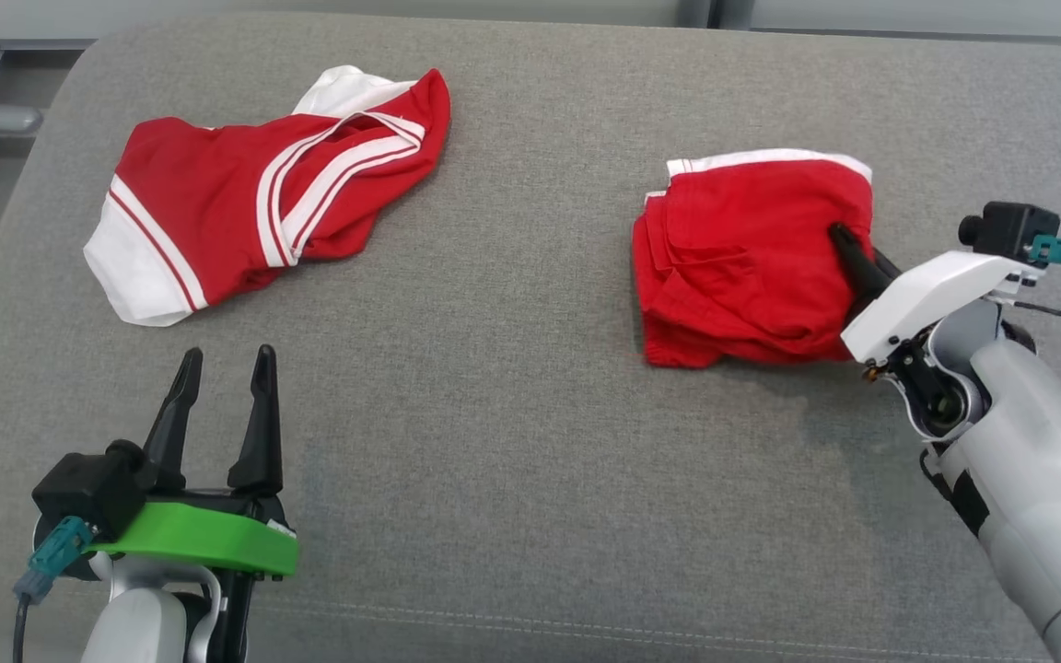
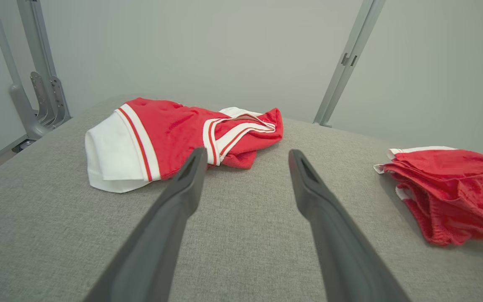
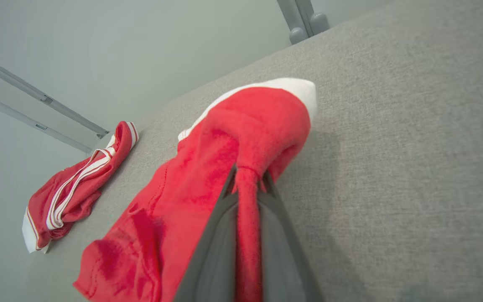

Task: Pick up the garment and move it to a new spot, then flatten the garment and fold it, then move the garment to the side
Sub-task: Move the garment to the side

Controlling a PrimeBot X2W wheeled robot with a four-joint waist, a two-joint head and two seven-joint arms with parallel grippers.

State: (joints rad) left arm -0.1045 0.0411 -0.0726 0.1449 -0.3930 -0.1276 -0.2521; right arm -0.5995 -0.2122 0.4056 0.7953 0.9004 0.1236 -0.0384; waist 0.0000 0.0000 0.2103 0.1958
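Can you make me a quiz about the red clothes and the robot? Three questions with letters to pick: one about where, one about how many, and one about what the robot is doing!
1. Where does the striped garment lie on the grey surface?
A. beside the robot's right arm
B. hanging off the front edge
C. on the robot's left, at the far side

2. How many garments lie on the surface?
A. one
B. two
C. four

3. What is the right end effector doing?
A. it is shut on the plain red garment
B. it is open in the air
C. it is pressing flat on bare surface

Answers:
1. C: it lies ahead of the open left end effector.
2. B: one is striped and one is plain red.
3. A: the right wrist view shows red cloth pinched between its fingers.
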